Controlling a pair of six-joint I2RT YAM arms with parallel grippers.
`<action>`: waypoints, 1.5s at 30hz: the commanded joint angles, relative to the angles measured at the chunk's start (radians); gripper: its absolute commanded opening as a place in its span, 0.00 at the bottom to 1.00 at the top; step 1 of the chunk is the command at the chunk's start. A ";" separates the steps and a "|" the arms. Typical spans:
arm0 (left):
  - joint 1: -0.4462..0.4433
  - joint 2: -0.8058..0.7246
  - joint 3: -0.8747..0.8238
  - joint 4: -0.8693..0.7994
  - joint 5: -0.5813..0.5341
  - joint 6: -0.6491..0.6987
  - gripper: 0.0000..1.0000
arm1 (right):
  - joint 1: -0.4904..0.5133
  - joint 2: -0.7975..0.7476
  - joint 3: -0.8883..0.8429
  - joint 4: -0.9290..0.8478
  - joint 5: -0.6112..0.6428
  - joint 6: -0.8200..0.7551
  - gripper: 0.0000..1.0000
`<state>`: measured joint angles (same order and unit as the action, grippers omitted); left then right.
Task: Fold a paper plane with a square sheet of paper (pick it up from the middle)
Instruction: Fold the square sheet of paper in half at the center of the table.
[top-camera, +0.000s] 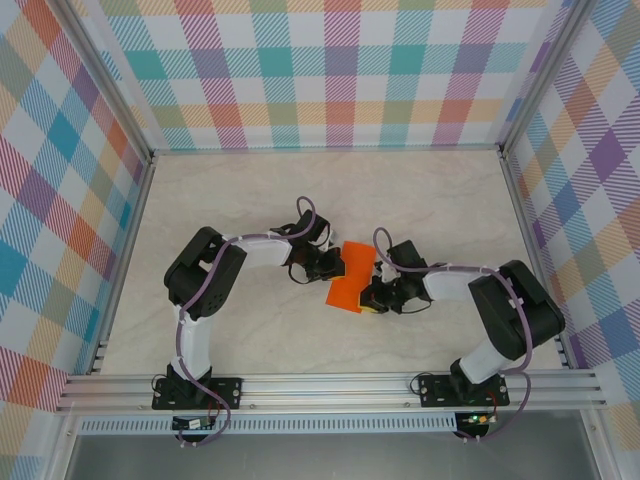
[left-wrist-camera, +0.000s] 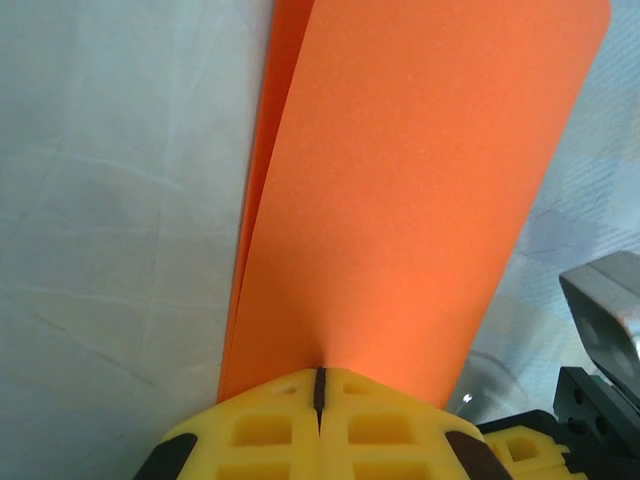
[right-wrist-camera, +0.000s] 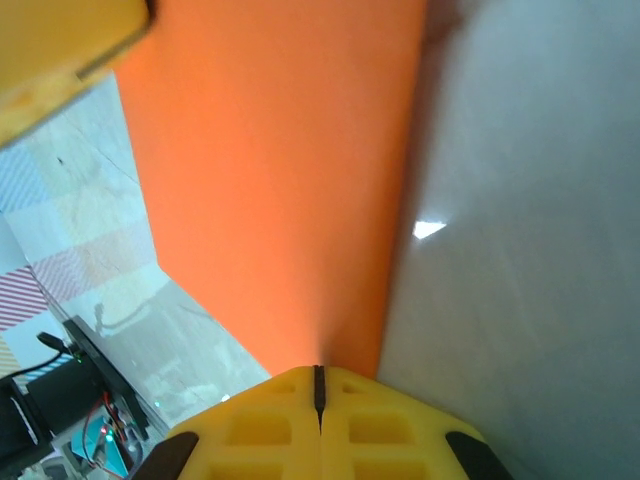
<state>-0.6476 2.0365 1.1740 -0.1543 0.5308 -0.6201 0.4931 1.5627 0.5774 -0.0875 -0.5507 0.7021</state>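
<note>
L arm (top-camera: 212, 268): elbow raised, forearm reaching right toward table centre. L gripper (top-camera: 335, 266) closed; wrist cam shows my yellow fingers (left-wrist-camera: 260, 432) pressed together, no gap, tips pressing down on paper (left-wrist-camera: 400, 200). R arm (top-camera: 508, 305): mirror pose, forearm reaching left. R gripper (top-camera: 373, 296) likewise closed, pressing on same paper, fingers (right-wrist-camera: 385, 430) meeting flush. Grippers near each other, opp. sides of it.
</note>
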 joint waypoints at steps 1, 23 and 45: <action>-0.017 0.194 -0.117 -0.231 -0.259 -0.009 0.00 | 0.011 -0.047 -0.023 -0.208 0.010 -0.083 0.00; -0.017 0.197 -0.112 -0.235 -0.260 -0.010 0.00 | 0.064 0.065 0.142 -0.069 0.051 -0.045 0.00; -0.018 0.185 -0.124 -0.212 -0.279 -0.030 0.00 | 0.067 -0.202 0.035 -0.259 0.149 -0.042 0.00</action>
<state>-0.6476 2.0373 1.1576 -0.1173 0.5388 -0.6609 0.5518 1.4189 0.5652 -0.2989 -0.4362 0.6441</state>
